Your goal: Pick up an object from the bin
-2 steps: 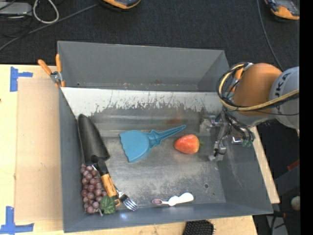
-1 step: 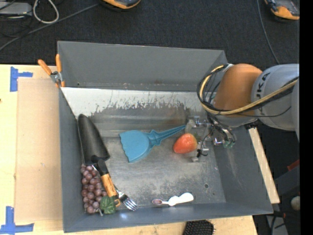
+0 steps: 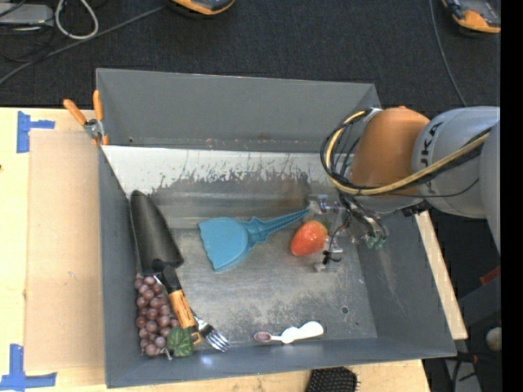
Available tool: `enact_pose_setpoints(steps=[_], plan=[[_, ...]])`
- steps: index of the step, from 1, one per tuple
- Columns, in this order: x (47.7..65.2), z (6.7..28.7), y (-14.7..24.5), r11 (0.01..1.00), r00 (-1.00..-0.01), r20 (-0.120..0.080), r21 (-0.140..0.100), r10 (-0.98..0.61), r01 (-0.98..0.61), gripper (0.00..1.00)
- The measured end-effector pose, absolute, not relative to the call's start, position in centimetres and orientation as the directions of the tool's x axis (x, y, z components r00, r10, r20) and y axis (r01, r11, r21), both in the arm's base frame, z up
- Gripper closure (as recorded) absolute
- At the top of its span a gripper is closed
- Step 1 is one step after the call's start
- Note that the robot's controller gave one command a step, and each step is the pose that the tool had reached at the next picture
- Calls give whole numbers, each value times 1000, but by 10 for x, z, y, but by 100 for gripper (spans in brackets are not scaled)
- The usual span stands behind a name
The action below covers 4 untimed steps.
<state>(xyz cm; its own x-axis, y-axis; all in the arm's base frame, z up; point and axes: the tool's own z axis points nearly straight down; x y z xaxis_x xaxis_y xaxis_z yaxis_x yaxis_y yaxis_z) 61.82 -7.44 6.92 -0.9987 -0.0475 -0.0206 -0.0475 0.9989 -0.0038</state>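
A: Pick status?
B: Not done. The red fruit (image 3: 308, 238), glossy and rounded, lies on the bin (image 3: 245, 121) floor. Your claw (image 3: 331, 250) is against the fruit's right side. I can't tell how open the claw is or whether it grips anything. Grasp and lift are left.
A: Neighbours?
B: A blue spatula (image 3: 225, 243) with a flat plastic blade, just left of the fruit. A white spoon (image 3: 298, 332), well nearer the camera.
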Motion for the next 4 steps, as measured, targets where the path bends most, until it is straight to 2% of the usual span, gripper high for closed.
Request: enact_pose_setpoints(steps=[1,4], plan=[[615,69,-56,997,-997,-20,4,74,74,100],[613,69,-51,994,-994,-19,5,109,109,100]])
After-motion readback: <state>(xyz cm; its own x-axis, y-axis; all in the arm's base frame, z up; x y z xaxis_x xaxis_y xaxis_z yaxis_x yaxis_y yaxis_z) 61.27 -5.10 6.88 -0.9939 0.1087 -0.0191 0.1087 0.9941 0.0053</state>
